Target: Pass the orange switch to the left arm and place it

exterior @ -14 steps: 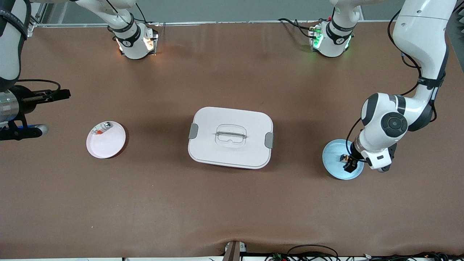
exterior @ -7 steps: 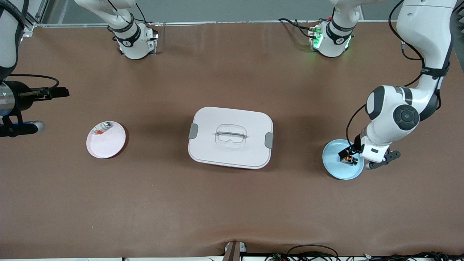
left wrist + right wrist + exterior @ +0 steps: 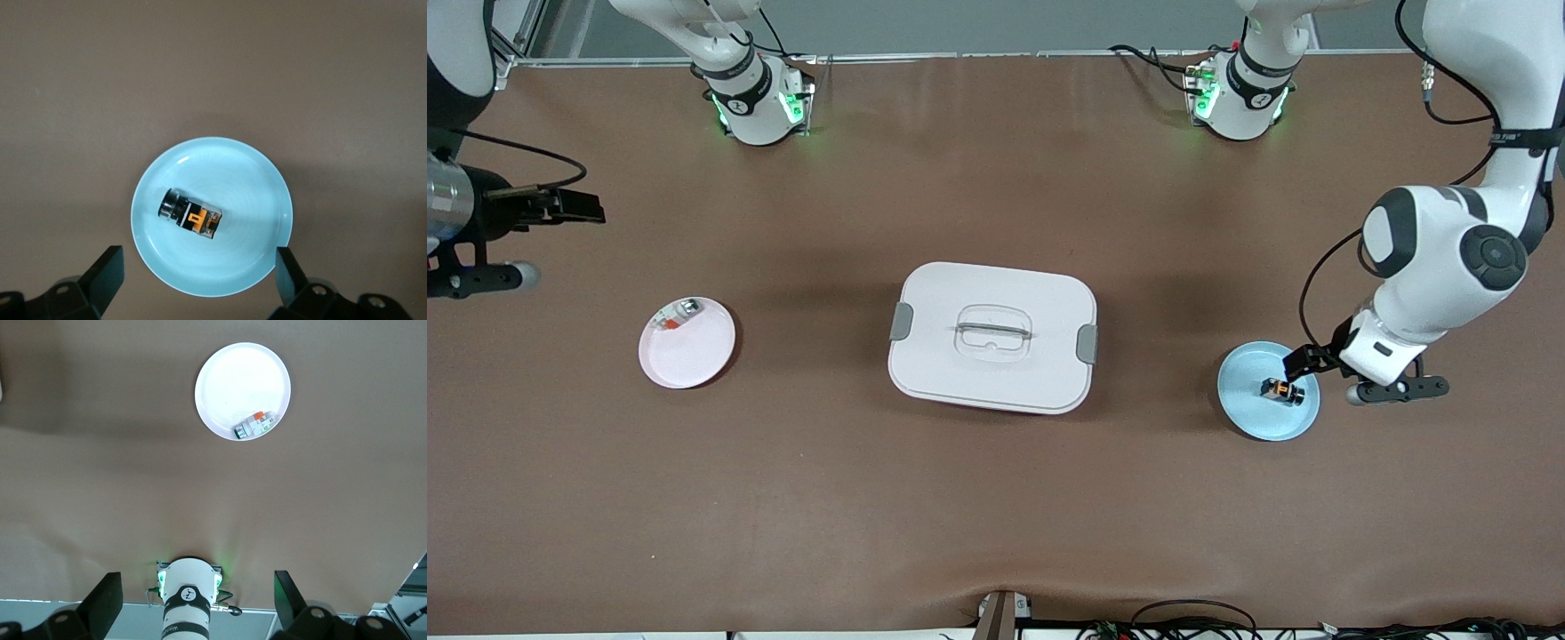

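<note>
Right arm withdrawn, upper links cropped

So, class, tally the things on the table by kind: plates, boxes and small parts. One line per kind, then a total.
Plates: 2, the blue plate and the white plate
Boxes: 1, the box
Small parts: 2, the orange switch on the blue plate and the silver-and-red part on the white plate
Total: 5

We are looking down on a broad brown desk [image 3: 978, 498], its matte covering catching soft overhead light, while a grey floor strip [image 3: 996, 27] is running along its top edge.
</note>
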Tool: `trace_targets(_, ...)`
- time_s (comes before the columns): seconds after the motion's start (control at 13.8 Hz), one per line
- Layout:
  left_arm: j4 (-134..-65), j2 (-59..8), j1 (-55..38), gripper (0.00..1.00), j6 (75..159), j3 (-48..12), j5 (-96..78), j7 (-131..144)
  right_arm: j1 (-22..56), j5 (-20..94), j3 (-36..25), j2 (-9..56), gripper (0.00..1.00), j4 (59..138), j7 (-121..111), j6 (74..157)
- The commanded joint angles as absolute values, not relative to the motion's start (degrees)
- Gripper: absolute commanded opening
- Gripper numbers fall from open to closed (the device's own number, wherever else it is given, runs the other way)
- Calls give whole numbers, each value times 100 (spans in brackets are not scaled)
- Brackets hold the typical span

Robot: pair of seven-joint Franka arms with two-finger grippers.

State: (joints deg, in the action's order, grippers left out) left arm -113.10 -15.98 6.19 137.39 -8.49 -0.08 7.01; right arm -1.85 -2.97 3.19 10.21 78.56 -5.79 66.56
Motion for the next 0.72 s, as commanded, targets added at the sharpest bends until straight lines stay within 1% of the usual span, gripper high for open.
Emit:
trace_targets(0.0, -11251, -1205, 642, 100, 13440, -826, -106, 571, -386, -97, 308, 704, 100, 8200, -536, 6960)
trace_targets(0.22, -10829, -1038, 808, 100, 12685, -852, -79, 554, -501, 17, 308, 572, 100, 8200, -536, 7206)
trace_targets(0.65, -10776, -449, 809, 100, 11884, -870, -79, 580, -492, 53, 308, 413, 100, 8209, -326, 7506)
